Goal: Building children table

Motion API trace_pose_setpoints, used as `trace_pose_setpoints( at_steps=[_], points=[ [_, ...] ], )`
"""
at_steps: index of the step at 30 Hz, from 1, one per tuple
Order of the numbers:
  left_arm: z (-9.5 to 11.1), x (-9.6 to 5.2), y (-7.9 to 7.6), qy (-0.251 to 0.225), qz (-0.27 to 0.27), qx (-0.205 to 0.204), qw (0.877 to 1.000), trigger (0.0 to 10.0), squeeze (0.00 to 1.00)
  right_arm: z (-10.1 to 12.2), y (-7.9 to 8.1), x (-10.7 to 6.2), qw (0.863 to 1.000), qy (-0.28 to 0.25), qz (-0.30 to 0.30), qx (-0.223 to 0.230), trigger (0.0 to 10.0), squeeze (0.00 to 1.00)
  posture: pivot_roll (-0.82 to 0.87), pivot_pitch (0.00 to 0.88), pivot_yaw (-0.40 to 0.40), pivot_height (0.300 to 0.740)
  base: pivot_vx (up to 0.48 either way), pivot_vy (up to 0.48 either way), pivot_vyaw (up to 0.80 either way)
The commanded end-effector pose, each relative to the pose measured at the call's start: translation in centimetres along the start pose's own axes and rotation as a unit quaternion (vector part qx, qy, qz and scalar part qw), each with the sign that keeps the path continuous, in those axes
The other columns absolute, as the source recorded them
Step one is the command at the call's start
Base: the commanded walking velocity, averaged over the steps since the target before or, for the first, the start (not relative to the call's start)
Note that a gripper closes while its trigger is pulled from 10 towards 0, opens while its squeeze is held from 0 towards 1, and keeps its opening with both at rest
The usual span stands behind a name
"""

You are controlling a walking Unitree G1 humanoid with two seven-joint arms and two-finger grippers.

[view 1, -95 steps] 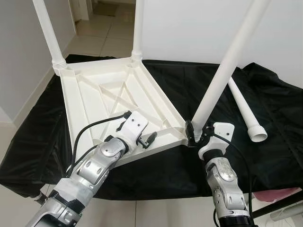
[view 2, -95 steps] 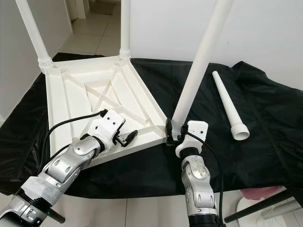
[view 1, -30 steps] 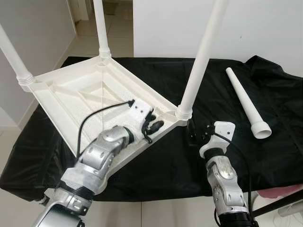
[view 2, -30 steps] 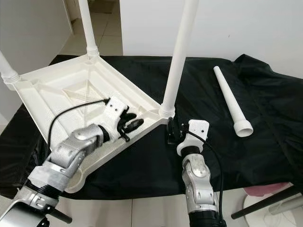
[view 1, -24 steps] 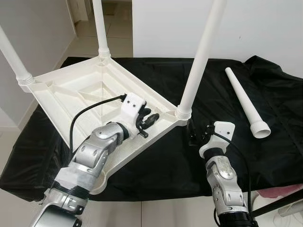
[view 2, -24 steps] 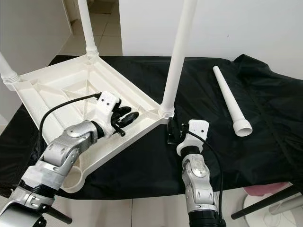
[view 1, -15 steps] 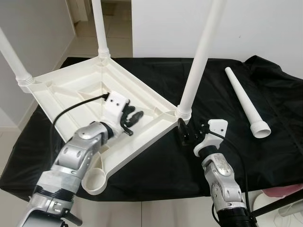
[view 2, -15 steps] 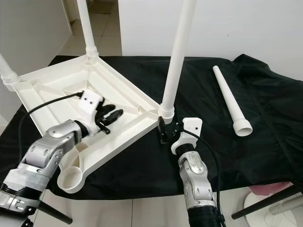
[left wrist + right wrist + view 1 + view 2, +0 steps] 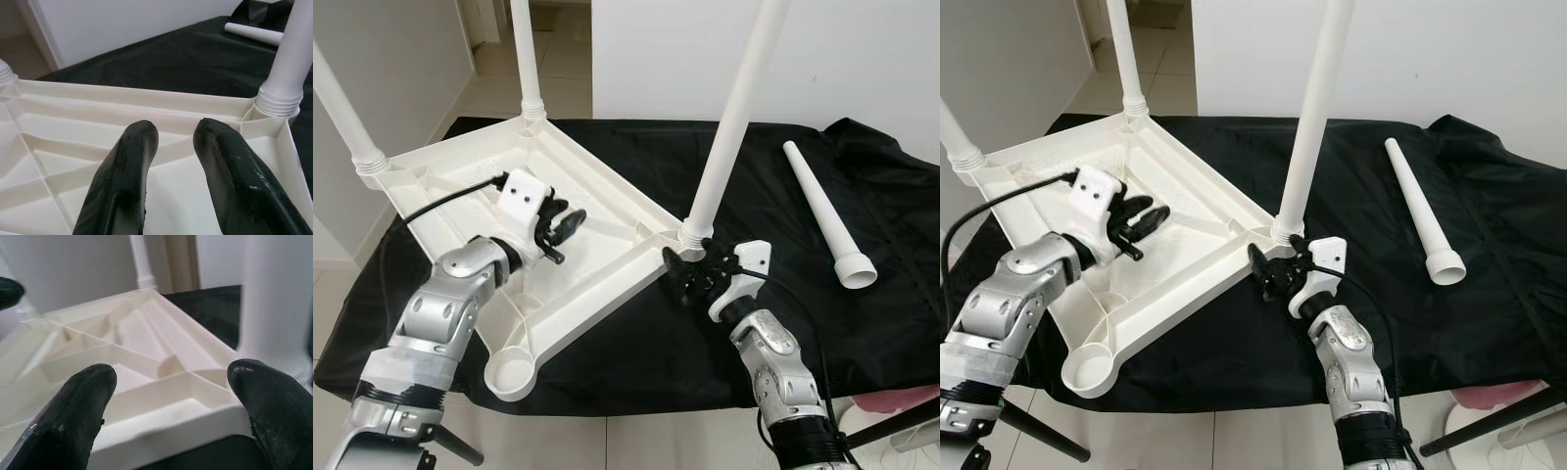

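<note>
Your upturned white tabletop carries 3 legs — your right gripper, fingers spread, straddles its corner; left gripper, fingers apart, hovers inside.

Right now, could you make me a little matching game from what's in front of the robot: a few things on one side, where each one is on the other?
Things:
1. loose table leg
2. empty leg socket
3. left gripper
4. right gripper

Places:
A. at the tabletop's corner, beside a fitted leg's base
B. over the ribbed underside of the upturned tabletop
C. lying on the black cloth, apart from the tabletop
D. at the tabletop corner nearest the robot

Pairs: 1-C, 2-D, 3-B, 4-A
</note>
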State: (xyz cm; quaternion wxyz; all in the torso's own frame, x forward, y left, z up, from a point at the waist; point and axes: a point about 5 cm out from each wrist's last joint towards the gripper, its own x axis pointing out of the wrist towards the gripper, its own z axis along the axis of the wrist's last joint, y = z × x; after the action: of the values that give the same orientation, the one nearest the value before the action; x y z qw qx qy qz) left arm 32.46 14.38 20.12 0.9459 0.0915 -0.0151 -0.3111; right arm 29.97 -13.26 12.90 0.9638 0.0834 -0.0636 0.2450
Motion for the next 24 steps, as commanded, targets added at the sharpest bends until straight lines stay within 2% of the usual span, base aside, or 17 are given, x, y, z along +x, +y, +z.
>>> trace_pose_setpoints(
  at_steps=[1, 4, 6, 15, 18, 20, 24],
  points=[
    [0.5, 0.0, 0.1, -0.006, -0.016, 0.015, 1.000, 10.0, 0.00, -0.3, 0.0, 0.1, 1.000, 0.012, 0.020, 0.006, 10.0, 0.00, 0.04, 0.000, -0.033, 0.740, 0.000, 0.000, 0.00],
    [0.9, 0.0, 0.2, -0.009, -0.017, 0.022, 1.000, 10.0, 0.00, -0.2, -0.1, 0.3, 0.999, 0.013, 0.038, 0.008, 10.0, 0.00, 0.05, 0.001, -0.036, 0.740, 0.000, 0.000, 0.00],
    [1.3, 0.1, 0.0, -0.015, -0.027, 0.023, 0.999, 10.0, 0.00, 0.0, -0.7, 0.8, 0.999, 0.016, 0.045, 0.007, 10.0, 0.00, 0.05, 0.032, -0.042, 0.740, 0.000, 0.000, 0.00],
    [1.6, 0.0, -1.1, -0.015, -0.068, 0.020, 0.997, 10.0, 0.00, 0.6, -2.3, 1.8, 0.999, 0.020, 0.043, -0.002, 10.0, 0.00, 0.05, 0.082, -0.042, 0.740, 0.000, 0.000, 0.00],
    [1.6, 0.0, -1.1, -0.015, -0.070, 0.020, 0.997, 10.0, 0.00, 0.6, -2.4, 1.8, 0.999, 0.019, 0.044, -0.002, 10.0, 0.00, 0.05, 0.088, -0.041, 0.740, 0.000, 0.000, 0.00],
    [1.1, -0.6, -2.1, -0.006, -0.101, 0.013, 0.995, 10.0, 0.00, 1.1, -3.7, 2.0, 0.999, 0.023, 0.033, -0.015, 10.0, 0.00, 0.05, 0.116, -0.042, 0.740, 0.000, 0.000, 0.00],
    [0.9, -0.9, -2.6, -0.004, -0.121, 0.011, 0.993, 10.0, 0.00, 1.5, -4.7, 2.1, 0.999, 0.019, 0.014, -0.021, 10.0, 0.00, 0.05, 0.127, -0.041, 0.740, 0.000, 0.000, 0.00]
  ],
)
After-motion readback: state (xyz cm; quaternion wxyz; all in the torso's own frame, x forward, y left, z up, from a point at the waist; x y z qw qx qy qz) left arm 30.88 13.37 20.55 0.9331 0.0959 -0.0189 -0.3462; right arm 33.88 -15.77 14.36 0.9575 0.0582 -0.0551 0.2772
